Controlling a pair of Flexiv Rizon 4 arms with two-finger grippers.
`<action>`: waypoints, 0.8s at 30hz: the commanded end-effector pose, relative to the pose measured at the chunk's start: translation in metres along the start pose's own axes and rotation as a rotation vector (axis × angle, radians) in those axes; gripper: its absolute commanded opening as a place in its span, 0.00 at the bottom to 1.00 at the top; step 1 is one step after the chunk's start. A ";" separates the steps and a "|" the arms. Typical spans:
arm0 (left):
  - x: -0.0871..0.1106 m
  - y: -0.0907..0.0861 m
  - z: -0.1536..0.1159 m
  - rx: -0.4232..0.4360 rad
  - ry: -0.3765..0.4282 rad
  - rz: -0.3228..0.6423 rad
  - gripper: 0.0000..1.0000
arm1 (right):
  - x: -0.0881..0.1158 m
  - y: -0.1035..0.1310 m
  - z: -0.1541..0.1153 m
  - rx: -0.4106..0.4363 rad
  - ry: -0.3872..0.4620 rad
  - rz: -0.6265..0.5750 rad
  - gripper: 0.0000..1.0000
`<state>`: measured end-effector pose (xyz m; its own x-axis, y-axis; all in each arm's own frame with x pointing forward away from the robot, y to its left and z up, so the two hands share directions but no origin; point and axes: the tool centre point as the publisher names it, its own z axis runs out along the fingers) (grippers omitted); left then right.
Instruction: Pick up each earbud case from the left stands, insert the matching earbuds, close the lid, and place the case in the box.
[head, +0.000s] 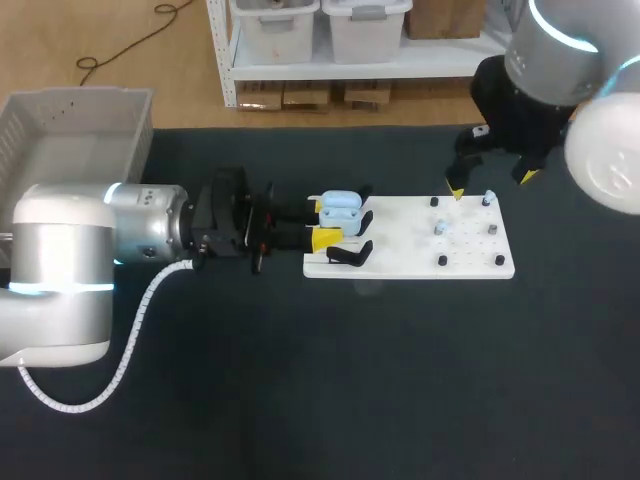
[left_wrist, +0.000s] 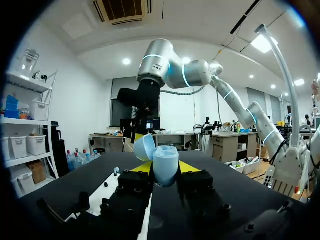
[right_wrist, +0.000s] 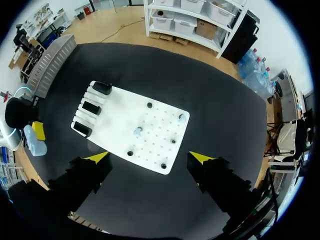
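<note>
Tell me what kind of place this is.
Likely a robotics lab: over a black table, the left gripper holds an open earbud case by a white board of stands, the right gripper hovers open, a grey box nearby.

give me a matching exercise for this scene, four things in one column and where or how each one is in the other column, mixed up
Things:
1 earbud case
2 right gripper
3 box
4 white board

States:
A open, over the board's far edge
B grey, at the far left corner of the table
C light blue, lid open, held in the left gripper
D flat on the table, black stands at its left end

Pairs: 1-C, 2-A, 3-B, 4-D
</note>
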<state>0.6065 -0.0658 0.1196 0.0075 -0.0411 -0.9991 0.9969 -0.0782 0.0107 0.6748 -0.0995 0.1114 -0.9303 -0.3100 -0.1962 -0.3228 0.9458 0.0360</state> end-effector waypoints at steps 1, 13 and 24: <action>0.001 -0.001 0.000 -0.004 -0.002 0.002 0.00 | -0.012 -0.011 0.014 0.005 0.100 -0.020 1.00; 0.001 -0.001 0.000 -0.004 -0.002 0.002 0.00 | -0.018 -0.037 0.042 0.088 0.282 -0.158 1.00; 0.001 -0.001 0.000 -0.004 -0.002 0.002 0.00 | -0.024 -0.063 0.065 0.111 0.294 -0.216 0.85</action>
<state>0.6064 -0.0658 0.1197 0.0074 -0.0409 -0.9991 0.9969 -0.0779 0.0106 0.7205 -0.1439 0.0552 -0.8602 -0.5048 0.0720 -0.5097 0.8551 -0.0951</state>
